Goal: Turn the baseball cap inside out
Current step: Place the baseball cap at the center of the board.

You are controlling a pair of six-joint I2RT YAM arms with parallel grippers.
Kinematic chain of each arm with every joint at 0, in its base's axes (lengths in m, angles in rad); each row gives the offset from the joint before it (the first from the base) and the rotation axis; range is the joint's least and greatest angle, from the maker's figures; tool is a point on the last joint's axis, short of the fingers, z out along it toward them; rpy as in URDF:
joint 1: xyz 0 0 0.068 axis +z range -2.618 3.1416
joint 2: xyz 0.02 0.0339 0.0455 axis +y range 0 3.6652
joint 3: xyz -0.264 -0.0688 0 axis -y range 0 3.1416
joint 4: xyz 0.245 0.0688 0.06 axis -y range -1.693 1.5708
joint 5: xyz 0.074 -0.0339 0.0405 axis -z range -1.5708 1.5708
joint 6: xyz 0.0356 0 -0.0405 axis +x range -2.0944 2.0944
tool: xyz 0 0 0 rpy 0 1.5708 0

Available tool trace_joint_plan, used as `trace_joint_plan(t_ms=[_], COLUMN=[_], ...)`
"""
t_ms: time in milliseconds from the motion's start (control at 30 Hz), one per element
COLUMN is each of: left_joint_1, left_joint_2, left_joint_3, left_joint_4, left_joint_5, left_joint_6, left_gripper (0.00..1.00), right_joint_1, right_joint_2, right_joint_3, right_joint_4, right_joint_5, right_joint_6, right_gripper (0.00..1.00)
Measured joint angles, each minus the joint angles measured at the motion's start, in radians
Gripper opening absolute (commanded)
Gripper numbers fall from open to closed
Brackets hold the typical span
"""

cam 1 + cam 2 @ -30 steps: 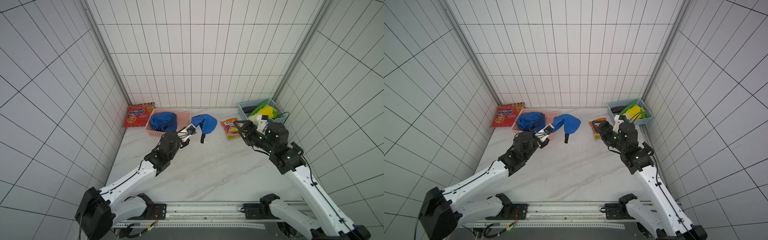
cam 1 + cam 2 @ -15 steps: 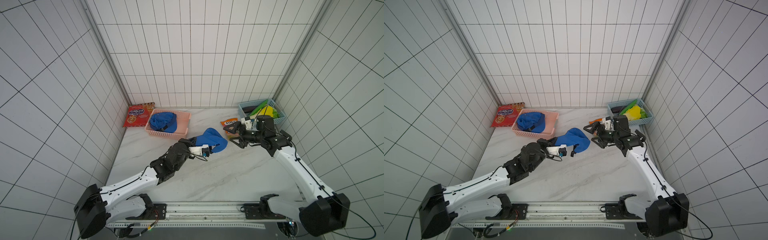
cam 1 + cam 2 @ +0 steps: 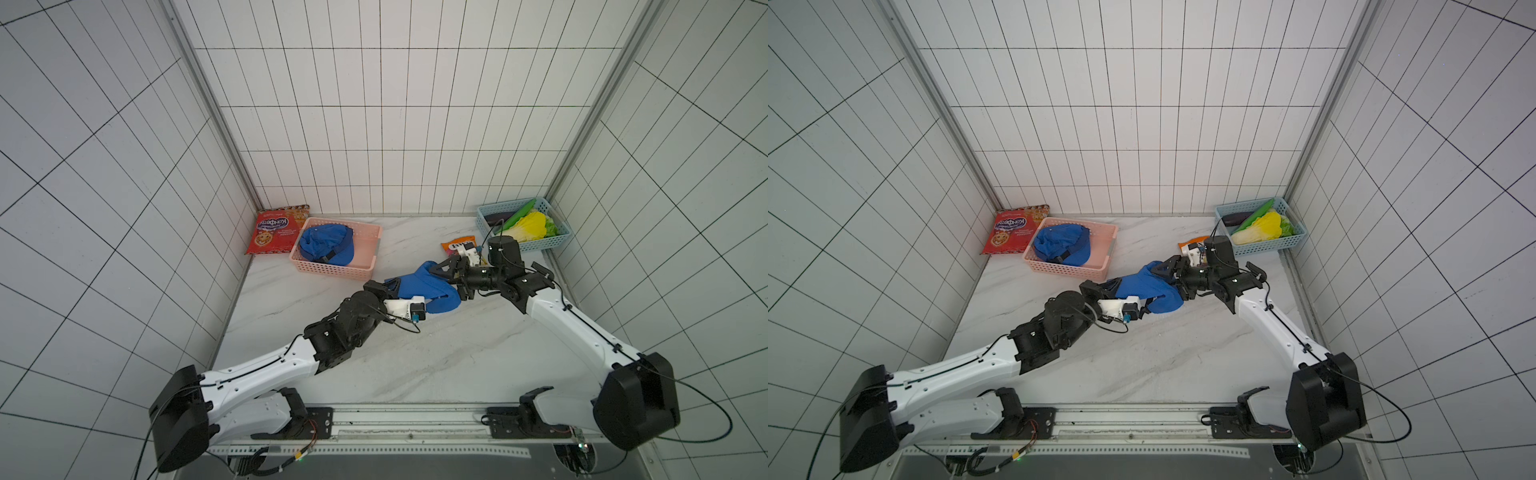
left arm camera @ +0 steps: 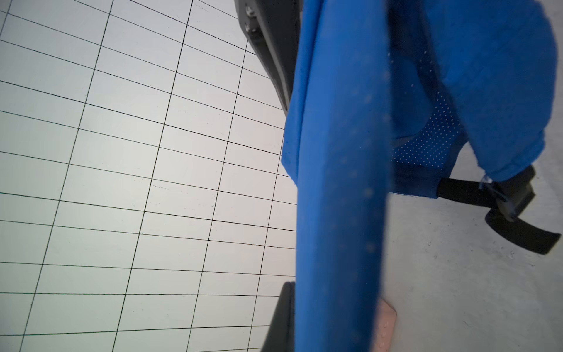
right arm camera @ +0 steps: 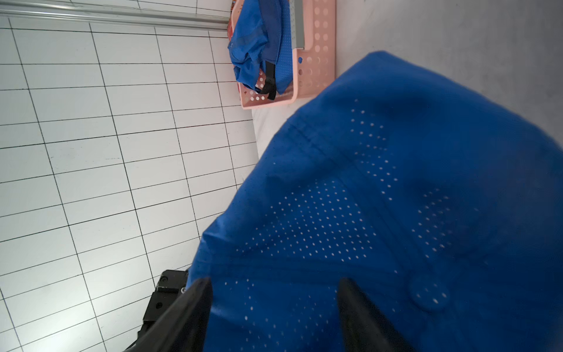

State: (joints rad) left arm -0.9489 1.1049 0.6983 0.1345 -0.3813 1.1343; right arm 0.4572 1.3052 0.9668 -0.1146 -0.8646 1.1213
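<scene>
Left wrist view: the left gripper [image 4: 289,198] is clenched on the baseball cap [image 4: 341,183]. A band of blue fabric runs between its two dark fingers [image 4: 271,55]. Beyond the grip the perforated crown hangs slack. The black strap [image 4: 524,231] trails from the cap's rear edge above the bench [image 4: 457,289]; whether it touches the surface cannot be told.

Right wrist view: the right gripper [image 5: 274,282] has its fingers [image 5: 189,311] set apart, with the cap's perforated crown between them. The top button [image 5: 428,294] lies just beside one finger. Whether the fingers press the fabric cannot be told.

In both top views the two grippers meet at the cap [image 3: 428,282] from opposite ends. The left gripper [image 3: 390,286] takes the end nearer the pink basket [image 3: 336,272]. The right gripper [image 3: 451,278] takes the end nearer the blue basket [image 3: 540,245]. The cap sits toward the back of the bench, between the two baskets. Whether it rests on the marble surface cannot be told.

Surroundings:
- The pink basket holds a second blue cap [image 3: 326,245].
- A red snack bag [image 3: 274,230] stands in the back left corner, just beside that basket.
- An orange packet [image 3: 457,245] lies flat behind the right gripper.
- The blue basket, in the back right corner, holds a yellow-green leafy vegetable [image 3: 528,226].
</scene>
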Motion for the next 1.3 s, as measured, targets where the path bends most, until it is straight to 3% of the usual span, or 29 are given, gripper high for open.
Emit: trace_joint_plan(t_ms=[133,300,333,400,467,567,633,733,867,1000,1133,1300], left_joint_1=[-0.011,-0.033,-0.037,-0.047,-0.053,-0.056,-0.056,-0.056,0.021,0.256,0.478,0.565], left_joint_2=[-0.001,-0.021,-0.026,-0.037,-0.048,-0.066,-0.076,-0.077,-0.091,-0.093,-0.079,-0.022], left_joint_3=[-0.008,-0.046,-0.051,-0.058,-0.058,-0.053,-0.042,-0.004,0.023,0.023,0.023,0.036], left_joint_4=[-0.001,-0.018,-0.023,-0.031,-0.060,-0.130,-0.189,-0.304,-0.409,-0.422,-0.294,-0.072], left_joint_5=[-0.021,-0.042,-0.046,-0.055,-0.066,-0.070,-0.059,-0.011,0.192,0.532,0.834,1.068], left_joint_6=[-0.038,-0.090,-0.099,-0.126,-0.172,-0.280,-0.381,-0.580,-0.869,-1.204,-1.593,-1.968], left_gripper=[0.00,0.02,0.13,0.20,0.37,0.76,0.93,0.98,0.99,0.99,0.99,0.99], right_joint_1=[0.002,0.002,0.005,0.009,0.008,0.008,0.008,0.008,0.008,0.008,0.008,0.008], right_joint_2=[0.000,0.000,0.000,-0.001,-0.004,-0.013,-0.024,-0.040,-0.042,-0.042,-0.043,-0.049], right_joint_3=[-0.006,-0.006,-0.006,-0.006,-0.006,-0.006,-0.006,0.000,0.026,0.055,0.076,0.076], right_joint_4=[0.129,0.196,0.198,0.203,0.219,0.236,0.235,0.217,0.192,0.164,0.167,0.216], right_joint_5=[-0.032,-0.053,-0.056,-0.061,-0.059,-0.053,-0.043,-0.020,0.008,0.024,0.037,0.042], right_joint_6=[0.074,0.093,0.090,0.081,0.068,0.030,-0.013,-0.109,-0.237,-0.358,-0.437,-0.463], right_gripper=[0.00,0.00,0.00,0.00,0.00,0.00,0.00,0.00,0.00,0.00,0.00,0.00])
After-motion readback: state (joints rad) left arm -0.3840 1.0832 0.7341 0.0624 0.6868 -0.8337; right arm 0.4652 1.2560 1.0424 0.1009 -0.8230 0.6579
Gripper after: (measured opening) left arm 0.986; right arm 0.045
